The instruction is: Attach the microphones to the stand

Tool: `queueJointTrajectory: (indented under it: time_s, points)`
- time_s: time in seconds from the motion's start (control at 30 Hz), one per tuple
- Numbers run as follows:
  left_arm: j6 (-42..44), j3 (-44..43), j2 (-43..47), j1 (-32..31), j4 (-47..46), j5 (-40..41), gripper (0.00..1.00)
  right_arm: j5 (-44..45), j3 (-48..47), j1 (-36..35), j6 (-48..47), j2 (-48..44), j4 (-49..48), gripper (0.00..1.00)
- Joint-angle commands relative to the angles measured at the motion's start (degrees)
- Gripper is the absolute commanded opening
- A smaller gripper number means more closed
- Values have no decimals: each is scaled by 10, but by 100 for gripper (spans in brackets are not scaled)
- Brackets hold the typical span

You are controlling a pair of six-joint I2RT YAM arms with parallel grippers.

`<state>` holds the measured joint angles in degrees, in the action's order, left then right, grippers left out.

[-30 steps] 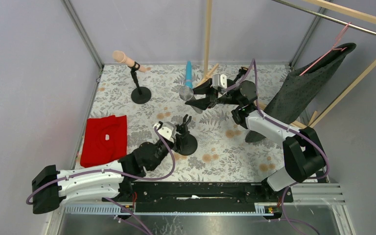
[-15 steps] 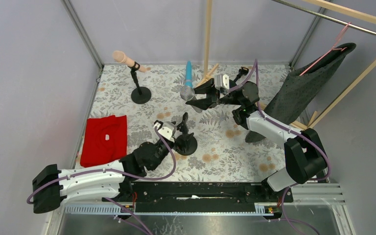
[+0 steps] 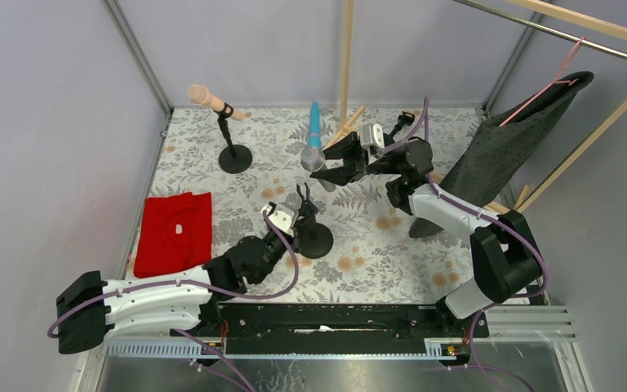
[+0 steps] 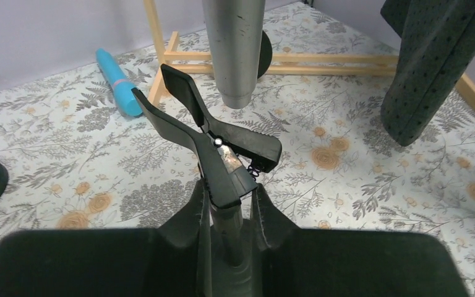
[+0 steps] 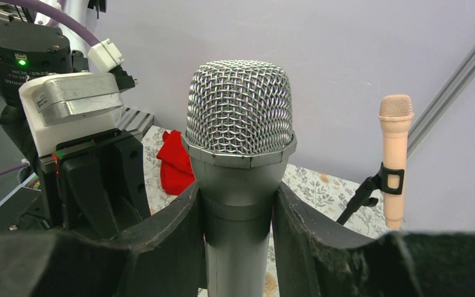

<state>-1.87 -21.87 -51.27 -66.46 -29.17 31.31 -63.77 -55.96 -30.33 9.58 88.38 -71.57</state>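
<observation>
My right gripper [image 3: 333, 163] [image 5: 238, 213] is shut on the silver-grey microphone [image 3: 313, 158] [image 5: 240, 111], just below its mesh head. Its tail end [image 4: 233, 49] hangs just above the open black clip [image 4: 201, 120] of the second stand [image 3: 315, 241]. My left gripper [image 3: 297, 219] [image 4: 229, 213] is shut on that stand's pole under the clip. The peach-pink microphone [image 3: 206, 97] [image 5: 395, 161] sits clipped in the first stand [image 3: 235, 158] at the back left. The cyan-blue microphone [image 3: 314, 122] [image 4: 118, 82] lies on the floral mat at the back.
A red cloth [image 3: 175, 232] lies at the left. A wooden frame [image 3: 344, 57] [image 4: 321, 59] stands at the back, with a dark garment [image 3: 506, 147] [image 4: 433, 62] hanging from a pink hanger at the right. Grey walls enclose the mat.
My left gripper has closed on the second stand's pole. My right gripper has moved the microphone slightly.
</observation>
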Motion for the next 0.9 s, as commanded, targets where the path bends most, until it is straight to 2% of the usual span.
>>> queueJointTrajectory:
  time_s: [0.0, 0.13, 0.23, 0.27, 0.3, 0.37, 0.4, 0.43, 0.47, 0.57, 0.63, 0.87]
  points:
    - [-12, 0, 9, 0, -35, 2, 8, -22, -31, -1, 11, 4, -34, 0]
    - [-12, 1, 10, 0, -34, 2, 5, -26, -34, -4, 5, 9, -28, 0]
    - [-15, -1, 14, 0, -27, 1, 9, 0, -20, -3, -16, -2, -22, 0]
    - [-15, -2, 18, 0, -21, -1, 12, 14, -16, -3, -28, -7, -10, 0]
    - [-17, -2, 24, 0, -14, -2, 21, 31, -15, -3, -43, -14, 11, 0]
    - [-20, -2, 34, 0, -4, -2, 41, 69, -12, -3, -80, -30, 67, 0]
    - [-22, 0, 40, 0, 0, 2, 57, 90, -9, -3, -91, -37, 90, 0]
    - [-27, 1, 46, 0, 5, 8, 67, 111, -4, -3, -101, -45, 108, 0]
    - [-30, 2, 53, 1, 9, 12, 72, 127, 3, -3, -110, -51, 115, 0]
    - [-43, 3, 74, 1, 31, 13, 82, 146, 34, -3, -118, -72, 117, 0]
    - [-57, -2, 90, 1, 55, 10, 85, 157, 53, -4, -124, -88, 131, 0]
    - [-116, -30, 163, 1, 132, 3, 90, 263, 152, -12, -141, -169, 158, 0]
